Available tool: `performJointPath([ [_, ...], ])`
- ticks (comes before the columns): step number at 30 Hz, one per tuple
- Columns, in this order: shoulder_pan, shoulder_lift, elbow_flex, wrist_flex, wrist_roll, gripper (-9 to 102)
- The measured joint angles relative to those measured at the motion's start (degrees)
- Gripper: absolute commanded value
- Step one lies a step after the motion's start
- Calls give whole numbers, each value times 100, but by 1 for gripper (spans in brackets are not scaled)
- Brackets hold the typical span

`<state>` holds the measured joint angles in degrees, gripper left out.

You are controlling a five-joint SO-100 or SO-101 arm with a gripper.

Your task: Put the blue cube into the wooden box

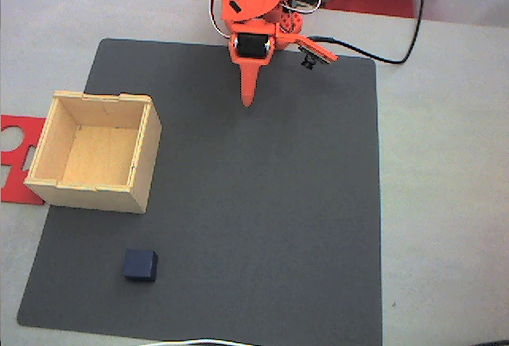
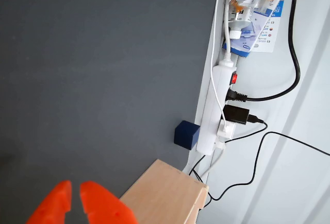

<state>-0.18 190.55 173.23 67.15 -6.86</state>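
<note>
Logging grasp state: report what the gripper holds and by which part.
Nothing is held. The gripper is empty, fingertips nearly together, far from the blue cube, which sits alone on the mat.

Matte cube [image 1: 141, 266], pale plywood box [image 1: 95, 195]

Fixed view overhead; wrist view low, oblique — shared dark mat [image 1: 262, 203].

The fixed view is bright and a bit washed out, and the pale table [image 1: 445, 203] looks almost white. The picture is soft and a little grainy. Shadows are faint. The wrist view is sharper, but the orange gripper [image 2: 75, 203] at the bottom looks blurry.
</note>
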Motion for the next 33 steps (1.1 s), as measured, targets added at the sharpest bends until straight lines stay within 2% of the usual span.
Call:
performJointPath([
  [9,0,0,0,0,0,0],
  [16,-35,0,0,0,-299,6],
  [19,316,-193,0,-167,-589,8],
  [23,1213,-2083,-615,-1178,-782,8],
  [26,1819,-4588,-2232,-1371,-448,8],
  [29,1837,-6715,-3990,-1362,-360,8],
  [33,1450,-8130,-5493,-1292,-378,9],
])
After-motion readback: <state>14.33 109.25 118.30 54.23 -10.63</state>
